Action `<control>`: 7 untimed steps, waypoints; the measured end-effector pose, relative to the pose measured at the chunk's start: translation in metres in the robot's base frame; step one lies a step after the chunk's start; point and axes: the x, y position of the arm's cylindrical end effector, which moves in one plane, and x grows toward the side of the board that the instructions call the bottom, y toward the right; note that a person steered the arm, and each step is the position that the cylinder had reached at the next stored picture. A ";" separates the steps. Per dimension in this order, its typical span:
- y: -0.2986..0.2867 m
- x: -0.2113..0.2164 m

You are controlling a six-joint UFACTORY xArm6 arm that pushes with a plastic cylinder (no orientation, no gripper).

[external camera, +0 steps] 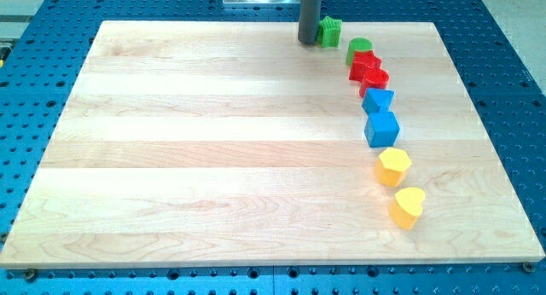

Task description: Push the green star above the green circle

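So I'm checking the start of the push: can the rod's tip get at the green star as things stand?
Probably yes. My tip sits right against the green star on its view's left side, nothing between them. The green circle lies beyond, to the star's lower right.

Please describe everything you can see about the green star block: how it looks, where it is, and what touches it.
The green star is a small, bright green block with ridged, pointed sides, looking like painted wood or plastic. It stands flat on the wooden board near the view's top edge. My tip is right against its left side, seemingly touching it. The green circle lies just to its lower right, a small gap apart.
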 end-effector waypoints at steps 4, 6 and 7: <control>0.094 -0.010; 0.081 -0.023; 0.025 -0.025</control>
